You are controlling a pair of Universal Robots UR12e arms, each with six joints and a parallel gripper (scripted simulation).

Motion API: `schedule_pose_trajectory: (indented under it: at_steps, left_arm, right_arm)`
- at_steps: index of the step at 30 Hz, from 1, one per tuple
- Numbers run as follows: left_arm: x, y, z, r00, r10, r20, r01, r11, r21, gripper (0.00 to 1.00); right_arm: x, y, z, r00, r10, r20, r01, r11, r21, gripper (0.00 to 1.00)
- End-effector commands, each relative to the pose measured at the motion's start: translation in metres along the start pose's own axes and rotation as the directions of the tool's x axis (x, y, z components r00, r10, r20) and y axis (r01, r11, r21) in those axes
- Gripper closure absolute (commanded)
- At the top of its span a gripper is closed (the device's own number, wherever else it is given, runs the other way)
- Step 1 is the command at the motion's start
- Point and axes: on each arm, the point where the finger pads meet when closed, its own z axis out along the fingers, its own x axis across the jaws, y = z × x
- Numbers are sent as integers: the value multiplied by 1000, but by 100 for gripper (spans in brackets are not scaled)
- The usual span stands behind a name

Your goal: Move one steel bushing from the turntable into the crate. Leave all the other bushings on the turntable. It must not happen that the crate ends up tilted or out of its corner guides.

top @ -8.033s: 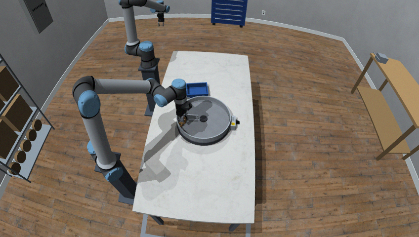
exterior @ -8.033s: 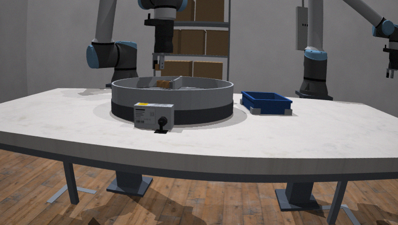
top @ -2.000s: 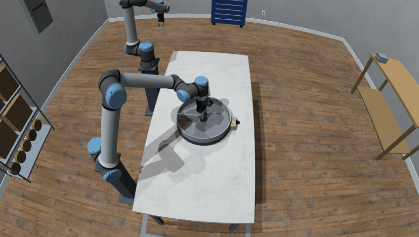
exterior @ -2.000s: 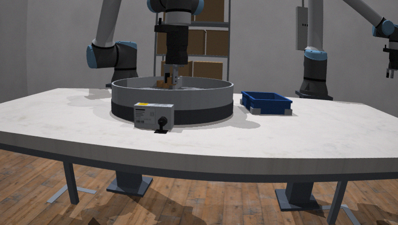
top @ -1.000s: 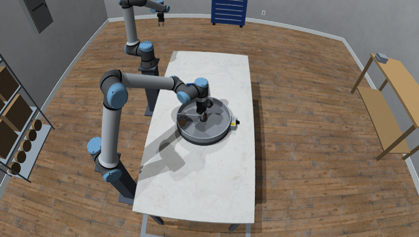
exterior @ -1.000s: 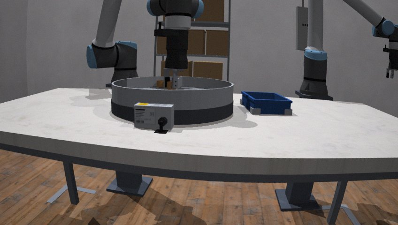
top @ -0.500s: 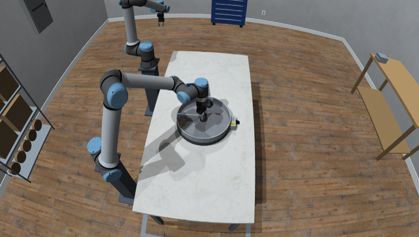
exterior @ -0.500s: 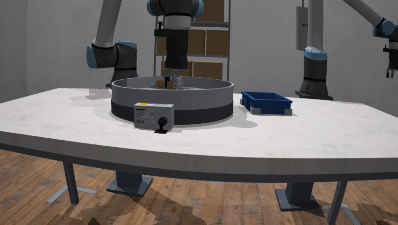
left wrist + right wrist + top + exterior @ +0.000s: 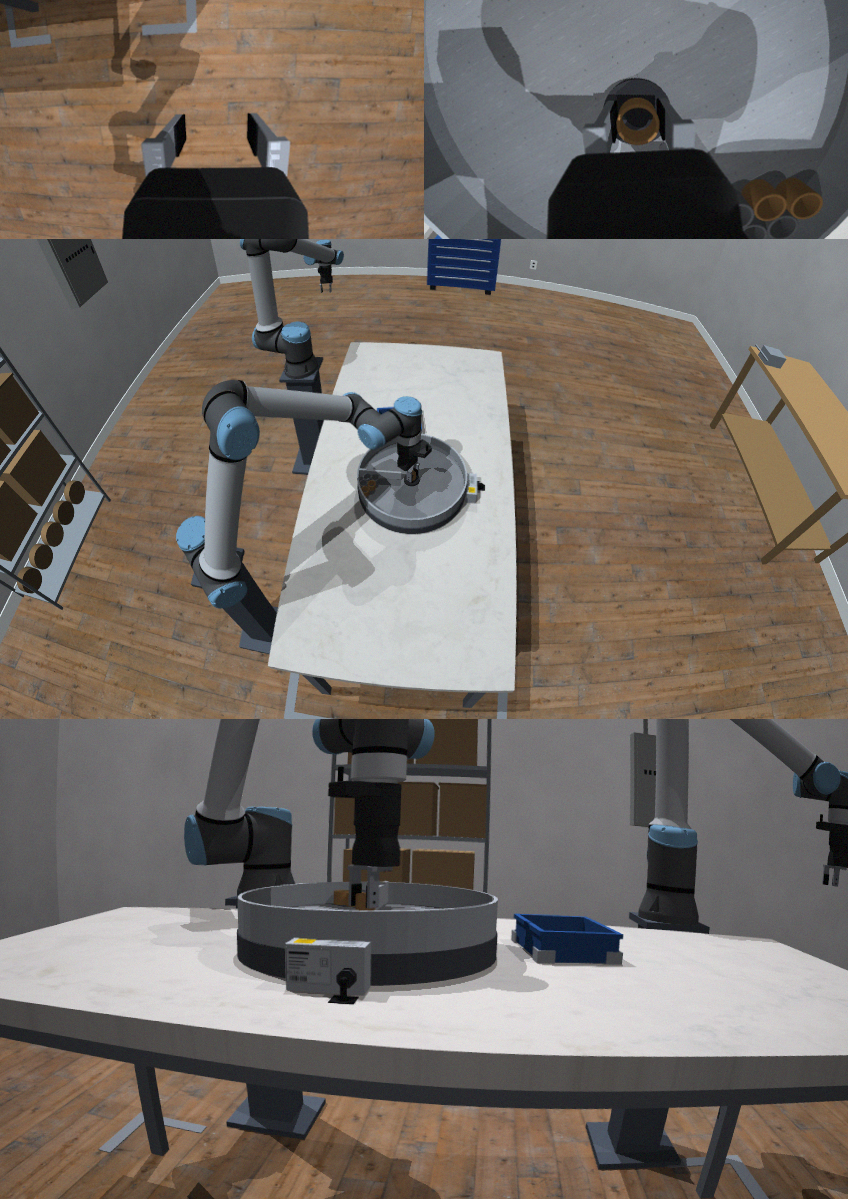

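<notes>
Over the turntable [image 9: 413, 516] [image 9: 368, 924] [image 9: 573, 50], the right gripper [image 9: 411, 475] [image 9: 364, 897] [image 9: 637, 112] grips an orange-brown bushing [image 9: 638, 136], bore facing up. Near the turntable's wall, grey steel bushings [image 9: 782, 227] stand close-packed, long axes upright, open ends up, orange-brown neighbours alongside. Beyond, the blue crate [image 9: 574, 947] sits level within its corner guides; well away, the left gripper [image 9: 325, 287] [image 9: 831, 878] [image 9: 216, 126] gapes wide.
</notes>
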Motion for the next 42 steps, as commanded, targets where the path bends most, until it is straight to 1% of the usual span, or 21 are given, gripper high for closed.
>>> schedule_pose_trajectory:
  at_steps: [1,16,42]
  left_arm:
    - [0,1,-1,1000,0,0,0,1000,-2,0]
    - [0,1,-1,1000,0,0,0,1000,-2,0]
    - [0,1,-1,1000,0,0,0,1000,-2,0]
  right_arm:
    - [-1,0,0,1000,0,2,0,1000,0,100]
    - [-1,0,4,1000,0,2,0,1000,0,100]
    - [-1,0,4,1000,0,2,0,1000,0,100]
